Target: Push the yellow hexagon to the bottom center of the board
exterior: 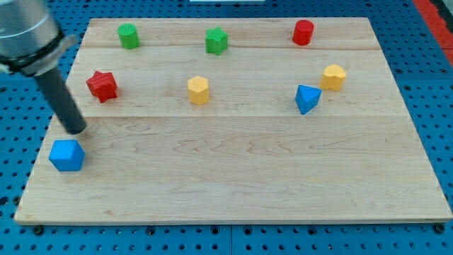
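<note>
Nearest, at the left edge: blue block (pixel 66 155), just beside my tip (pixel 76 132). No claw fitted, only a bare rod, holding nothing. Farther off, red star (pixel 102 85); rightward, yellow hexagon (pixel 199 90), well apart from the tip, on the far half of the tabletop (pixel 233 191). Approach step, seemingly; push not yet begun. Next: round to the hexagon's far side, then drive nearward, slightly right. No containers anywhere.

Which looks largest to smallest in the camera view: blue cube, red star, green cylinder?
1. blue cube, though it lies nearest the view's bottom, which may enlarge it.
2. red star.
3. green cylinder, farthest up the view.
</note>
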Controlling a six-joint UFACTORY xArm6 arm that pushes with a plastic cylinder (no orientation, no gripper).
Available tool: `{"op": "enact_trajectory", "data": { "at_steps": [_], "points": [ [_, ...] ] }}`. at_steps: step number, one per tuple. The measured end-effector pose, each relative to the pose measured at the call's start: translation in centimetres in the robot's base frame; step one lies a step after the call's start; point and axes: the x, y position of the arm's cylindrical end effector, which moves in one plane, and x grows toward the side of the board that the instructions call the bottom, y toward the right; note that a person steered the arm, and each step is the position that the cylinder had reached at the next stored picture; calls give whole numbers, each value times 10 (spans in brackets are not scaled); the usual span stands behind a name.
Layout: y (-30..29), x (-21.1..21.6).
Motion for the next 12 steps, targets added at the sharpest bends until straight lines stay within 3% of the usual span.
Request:
{"op": "enact_trajectory", "data": {
  "at_steps": [1,2,3,4,6,7,8,9,11,12],
  "points": [
    [0,35],
    [8,10],
    [52,-61],
    [121,-101],
    [183,-126],
    [239,-106],
    [263,-31],
    [265,-7],
    [226,-80],
    [204,-90]
  ]
}}
